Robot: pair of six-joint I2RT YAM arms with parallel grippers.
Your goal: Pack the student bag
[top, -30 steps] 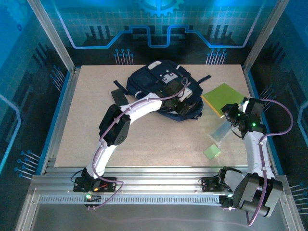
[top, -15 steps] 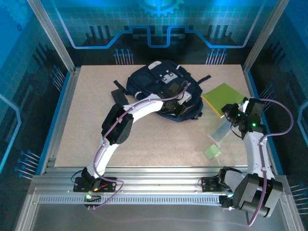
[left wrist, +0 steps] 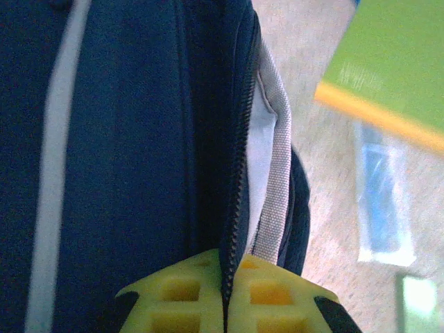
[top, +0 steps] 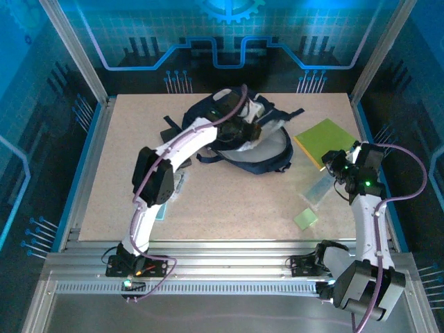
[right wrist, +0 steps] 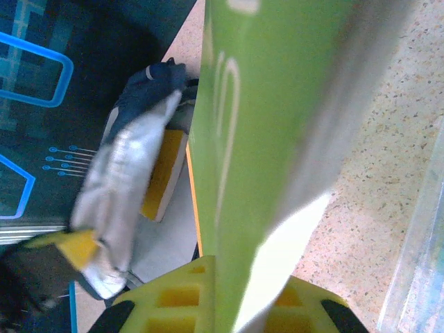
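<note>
- At the far left of the speckled beige tabletop (top: 236,201), a small black rectangular case (top: 171,137) lies just beside the bag's left side.
- The student bag (top: 202,111), a large dark navy fabric backpack with thin white stripes, lies at the back middle of the tabletop. Its zipped mouth gapes and shows pale grey lining. I cannot tell what is inside.
- My left pincer (top: 243,130) is clamped together on the bag's zipper edge, holding that edge up off the tabletop.
- Right of the bag is a flat lime-green book (top: 320,137) with an orange edge. My right pincer (top: 331,163) is closed on its near edge.
- Just nearer than the book lies a clear plastic packet (top: 320,187), and nearer again a small pale green square pad (top: 305,219).
- An aluminium frame borders the tabletop, and the walls around it glow blue with circuit-line patterns.
</note>
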